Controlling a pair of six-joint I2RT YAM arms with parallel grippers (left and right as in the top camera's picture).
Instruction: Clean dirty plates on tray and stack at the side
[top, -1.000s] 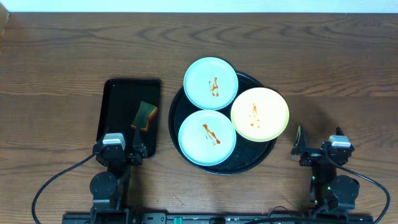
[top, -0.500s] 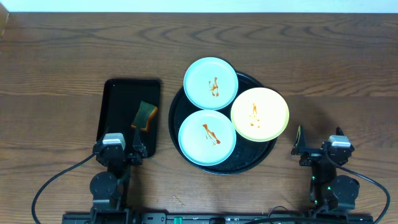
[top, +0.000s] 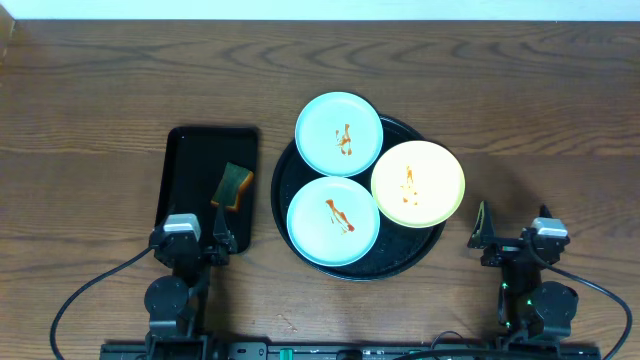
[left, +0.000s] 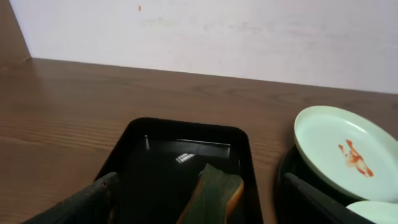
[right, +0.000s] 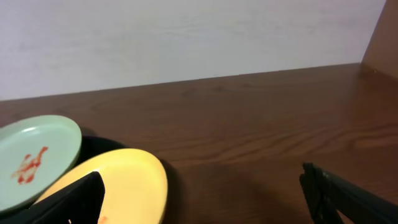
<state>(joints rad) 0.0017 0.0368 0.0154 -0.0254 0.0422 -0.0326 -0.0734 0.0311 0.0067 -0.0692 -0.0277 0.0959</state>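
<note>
Desk (top: 100, 90) – brown wood-grain top carrying every item, a pale wall behind its far edge. Round tray (top: 283, 178) – large, black, raised rim, right of the desk's centre, holding all three plates. Rectangular tray (top: 195, 170) – black, smaller, left of the round tray and just apart from it. Yellow plate (top: 435, 190) – glossy, on the right part of the round tray, its edge overhanging the rim, an orange-brown streak at its centre. Far mint plate (top: 339, 134) – pale green, on the far left part of the round tray and overhanging its rim, sauce streak at its centre. Near mint plate (top: 333, 221) – pale green, near left part of the round tray, likewise streaked. Sponge (top: 232, 187) – green face over a yellow-orange body, lying in the right half of the rectangular tray. Left pincer (top: 190, 240) – at the near end of the rectangular tray, fingers spread wide, gripping nothing, the sponge ahead of it. Right pincer (top: 512, 230) – over bare desk just right of the round tray, fingers spread wide, gripping nothing.
</note>
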